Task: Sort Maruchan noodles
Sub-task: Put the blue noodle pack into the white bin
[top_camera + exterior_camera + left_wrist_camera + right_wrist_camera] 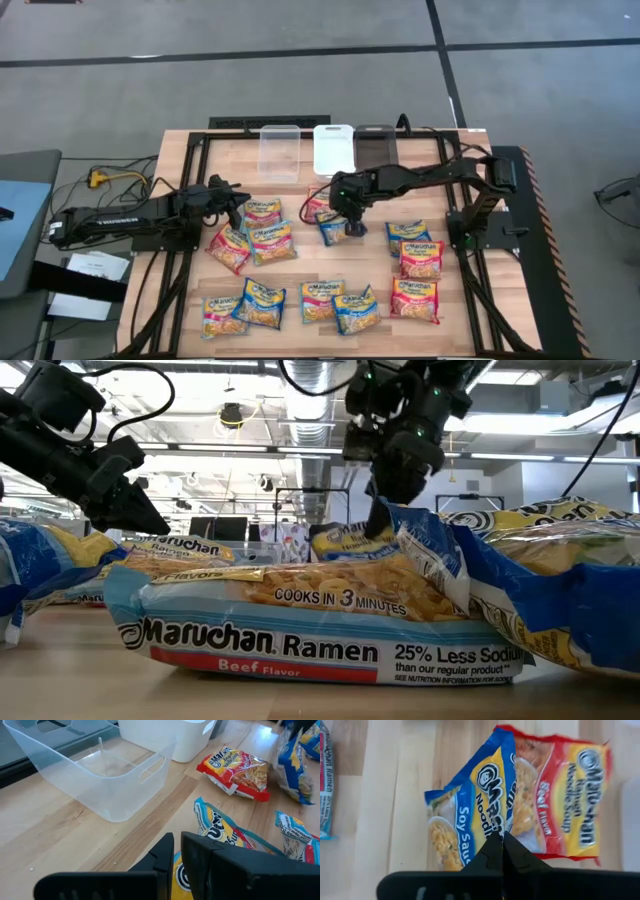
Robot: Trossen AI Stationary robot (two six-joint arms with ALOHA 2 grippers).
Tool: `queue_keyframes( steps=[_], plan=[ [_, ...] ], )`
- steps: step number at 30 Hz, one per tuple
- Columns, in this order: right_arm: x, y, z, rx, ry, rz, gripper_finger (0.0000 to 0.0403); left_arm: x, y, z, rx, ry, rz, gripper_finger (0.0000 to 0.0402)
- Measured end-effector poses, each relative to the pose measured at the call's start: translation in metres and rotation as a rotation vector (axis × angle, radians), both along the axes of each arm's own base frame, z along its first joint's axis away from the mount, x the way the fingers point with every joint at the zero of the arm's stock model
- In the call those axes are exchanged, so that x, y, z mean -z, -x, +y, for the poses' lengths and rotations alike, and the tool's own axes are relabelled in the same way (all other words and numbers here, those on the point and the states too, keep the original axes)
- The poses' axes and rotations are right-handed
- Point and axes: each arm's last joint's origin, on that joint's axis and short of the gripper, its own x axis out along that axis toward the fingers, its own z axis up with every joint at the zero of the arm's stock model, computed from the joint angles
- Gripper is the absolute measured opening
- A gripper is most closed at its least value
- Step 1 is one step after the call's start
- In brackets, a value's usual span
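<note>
Several Maruchan packets in blue, red and yellow lie scattered on the wooden table [190,290]. My right gripper [352,224] is shut on a blue Soy Sauce packet [470,815] that partly overlaps a red Beef packet [565,800], near the table's middle. My left gripper [236,205] is shut, hanging slantwise just over a blue-and-yellow packet [225,835] at the left cluster [262,212]; I see nothing between its fingers [167,852]. My right gripper pinches the blue Soy Sauce packet between its two fingers at a raised crease on its edge [501,827]. The fingers come from above, pointing down. In the low view the pinched edge [400,525] stands up at the fingertips while the rest of the packet lies lower.
Three bins stand in a row at the table's far edge: clear [280,152], white [334,148], dark grey [375,146]. A red packet [237,772] lies near the clear bin. More packets lie along the near edge [320,300] and at the right [415,255].
</note>
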Motion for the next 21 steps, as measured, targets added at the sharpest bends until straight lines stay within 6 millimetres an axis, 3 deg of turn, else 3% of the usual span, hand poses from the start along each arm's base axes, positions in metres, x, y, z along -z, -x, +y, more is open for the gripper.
queue_keyframes(
  steps=[13,21],
  plan=[
    [-0.045,-0.012,-0.001,-0.004,0.156,-0.025,0.0004,0.000,0.000,0.000,0.000,-0.001,0.000,0.0022],
    [-0.065,-0.008,-0.012,0.014,0.286,-0.033,0.0004,0.000,0.000,0.000,0.000,-0.002,-0.002,0.0022]
  ],
)
